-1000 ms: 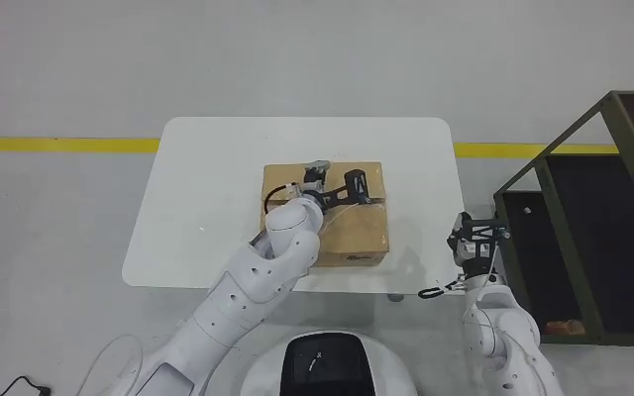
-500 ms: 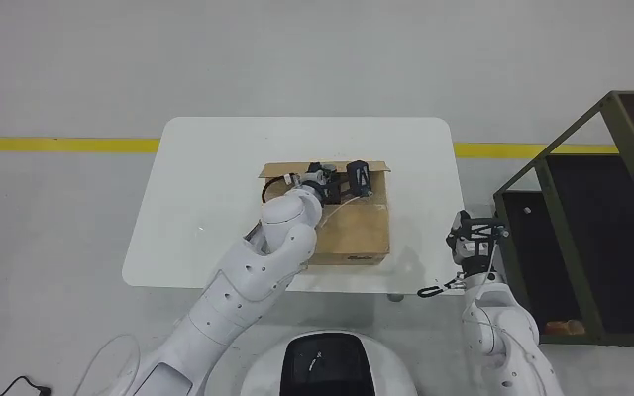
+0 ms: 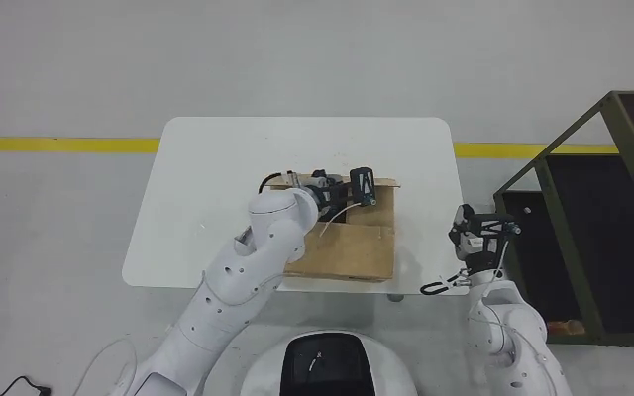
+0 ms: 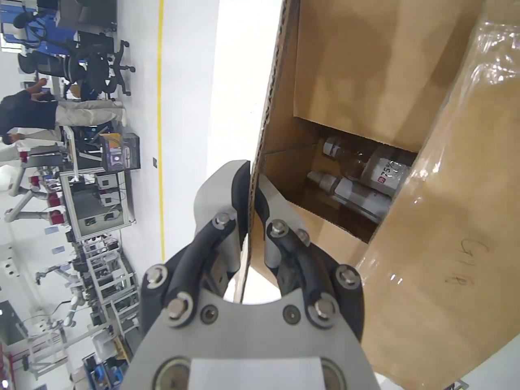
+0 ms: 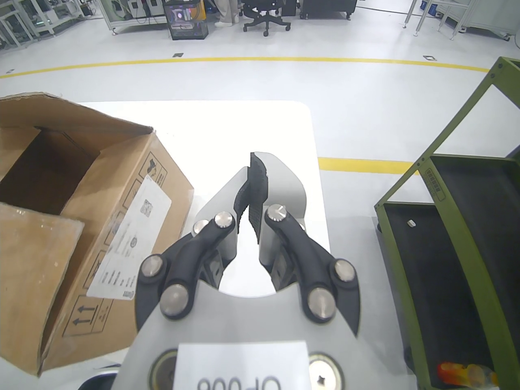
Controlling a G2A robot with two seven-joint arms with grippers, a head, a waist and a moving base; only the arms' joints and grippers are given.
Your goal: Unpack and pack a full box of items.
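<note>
Grips one flap [image 4: 273, 95] tight in the left hand [image 4: 251, 188], holding it up off the box [image 3: 347, 252] at mid-tabletop [image 3: 208, 198]. Reveals bottles [image 4: 357, 188] lying inside, none out yet. Leaves a taped flap [image 4: 447, 172] half over the opening. Parks the right hand [image 5: 252, 188], pressed together and empty, by the tabletop's right edge. Looks like early days: opening under way, with all the unpacking and repacking to come.

The left arm [image 3: 260, 259] stretched toward 1 o'clock, the left gripper [image 4: 252, 188] with jaws pinched on the box flap [image 4: 280, 123]. The right gripper [image 5: 254, 182] hung at the table's [image 3: 198, 198] 4 o'clock edge, jaws closed.
</note>
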